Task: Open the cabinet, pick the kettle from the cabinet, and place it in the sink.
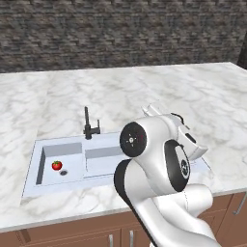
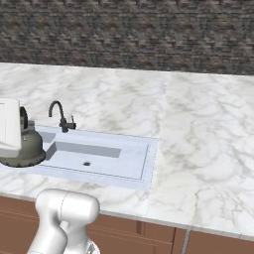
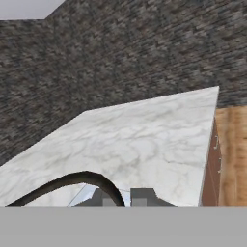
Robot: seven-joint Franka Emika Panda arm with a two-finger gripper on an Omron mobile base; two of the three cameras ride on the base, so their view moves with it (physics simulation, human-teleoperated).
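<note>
Kettle [image 2: 24,149] is hanging by its thin loop handle [image 3: 72,181] in the gripper's [image 3: 120,201] nearly shut jaws, hovering over the sink's [image 2: 141,166] middle, and swinging on that handle is risking a landing on the rim or the tomato [image 1: 57,165].

Wide basin of sink [image 2: 134,163] open, faucet [image 2: 60,117] at back rim, tomato [image 1: 57,165] in small basin

No legible text or labels anywhere.
</note>
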